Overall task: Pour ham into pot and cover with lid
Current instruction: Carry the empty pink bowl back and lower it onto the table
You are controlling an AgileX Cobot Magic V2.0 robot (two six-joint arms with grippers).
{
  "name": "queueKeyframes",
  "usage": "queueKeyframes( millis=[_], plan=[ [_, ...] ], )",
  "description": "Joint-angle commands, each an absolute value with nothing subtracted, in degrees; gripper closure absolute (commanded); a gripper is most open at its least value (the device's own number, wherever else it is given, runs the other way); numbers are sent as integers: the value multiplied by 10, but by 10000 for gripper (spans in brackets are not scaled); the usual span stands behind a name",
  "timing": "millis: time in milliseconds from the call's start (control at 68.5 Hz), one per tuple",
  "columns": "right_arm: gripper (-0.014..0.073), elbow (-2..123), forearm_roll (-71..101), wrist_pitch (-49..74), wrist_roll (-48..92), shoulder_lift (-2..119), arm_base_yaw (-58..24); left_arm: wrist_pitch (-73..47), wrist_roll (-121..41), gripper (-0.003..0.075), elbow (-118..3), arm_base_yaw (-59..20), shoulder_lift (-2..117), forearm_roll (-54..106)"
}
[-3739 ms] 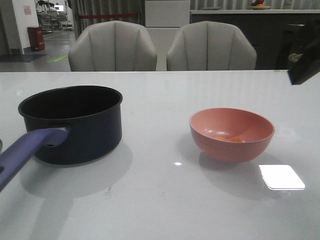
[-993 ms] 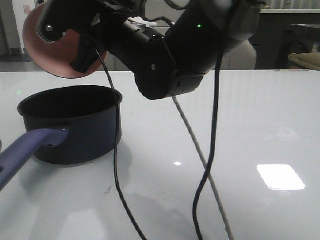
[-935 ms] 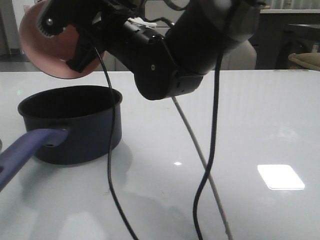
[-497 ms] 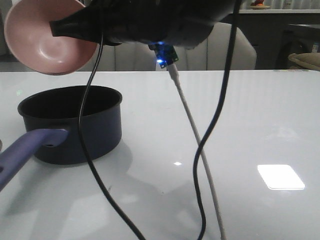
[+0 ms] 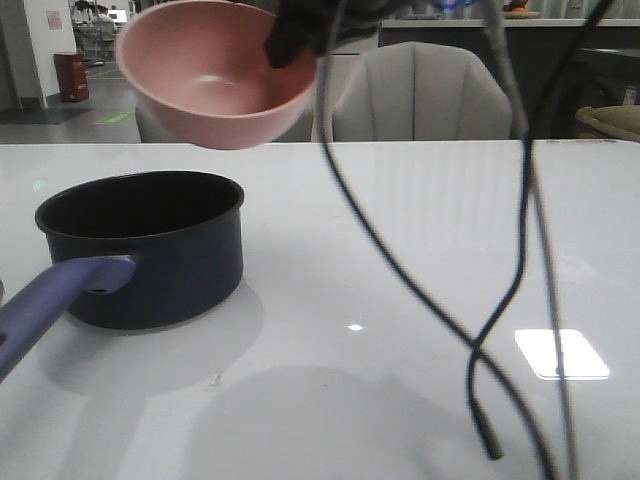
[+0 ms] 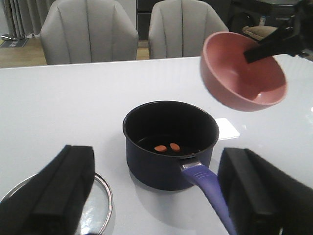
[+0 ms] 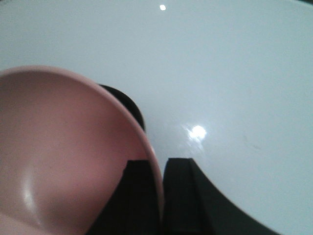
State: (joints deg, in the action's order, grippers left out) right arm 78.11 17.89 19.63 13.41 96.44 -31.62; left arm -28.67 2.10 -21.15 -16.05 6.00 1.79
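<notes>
Inside the pot [image 6: 170, 142], 2 small orange oval bits of ham [image 6: 166, 147] sit on the dark bottom. Pot's round, navy, matte-looking, w/ a long straight purple-blue handle, standing on the glossy white table [image 5: 420, 240]. Right tool [image 7: 160, 191] is clamped on the rim of the smooth pink bowl [image 5: 215, 70], one finger inside, one outside, holding it up in the air above & just beside the pot. Left tool [image 6: 161, 196] is spread wide, gripping nothing. Glass lid [image 6: 98, 205] w/ metal rim lies flat on the table near the pot.
</notes>
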Motion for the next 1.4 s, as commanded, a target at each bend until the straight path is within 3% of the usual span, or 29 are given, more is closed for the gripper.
queueKeyframes(
  millis=[0,190,453,876,1008,1198,1388],
  plan=[
    [460,777,178,225,103,900,-257,-244,23,168,-226,-164,67,22],
    [460,676,180,255,86,858,-166,-244,23,168,-226,-164,67,22],
    [460,572,225,251,86,856,-121,-244,23,167,-226,-164,67,22],
    [456,557,230,245,86,918,-91,-244,23,168,-226,-164,67,22],
    [389,557,230,233,86,941,-103,-244,23,167,-226,-164,67,22],
    [170,560,222,210,87,942,-103,-244,23,168,-226,-164,67,22],
    [153,562,199,203,124,886,-103,-244,23,168,-226,-164,67,22]
  ],
)
